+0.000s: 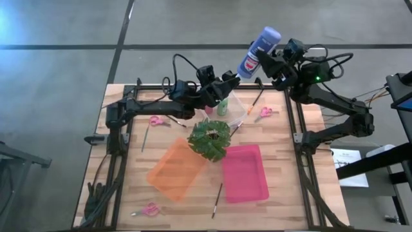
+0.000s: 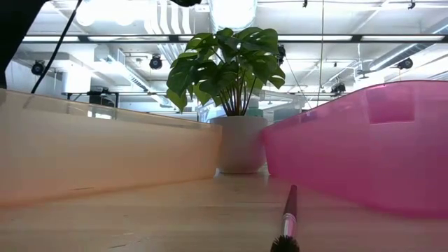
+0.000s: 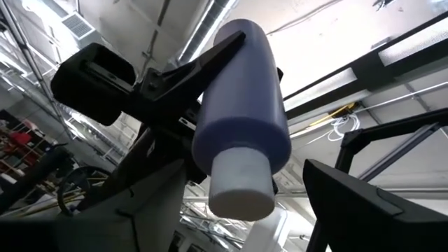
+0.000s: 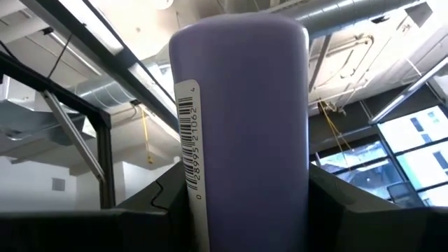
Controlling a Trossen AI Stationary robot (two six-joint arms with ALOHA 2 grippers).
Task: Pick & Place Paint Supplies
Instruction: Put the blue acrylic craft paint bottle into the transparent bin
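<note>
From above, my right gripper (image 1: 269,57) is clamped on the blue-purple paint bottle (image 1: 259,49), lifted over the table's (image 1: 283,154) far edge, cap toward my left gripper (image 1: 226,82); I cannot tell how far that one is open.

At table height, neither gripper shows.

My left wrist sees the bottle's white cap (image 3: 241,182).

My right wrist reads a barcode (image 4: 190,140), 28995 21062.

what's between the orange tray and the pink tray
In the high view, the plant sits at the far end of the gap between the orange tray and pink tray; nearer, a paintbrush.
</note>
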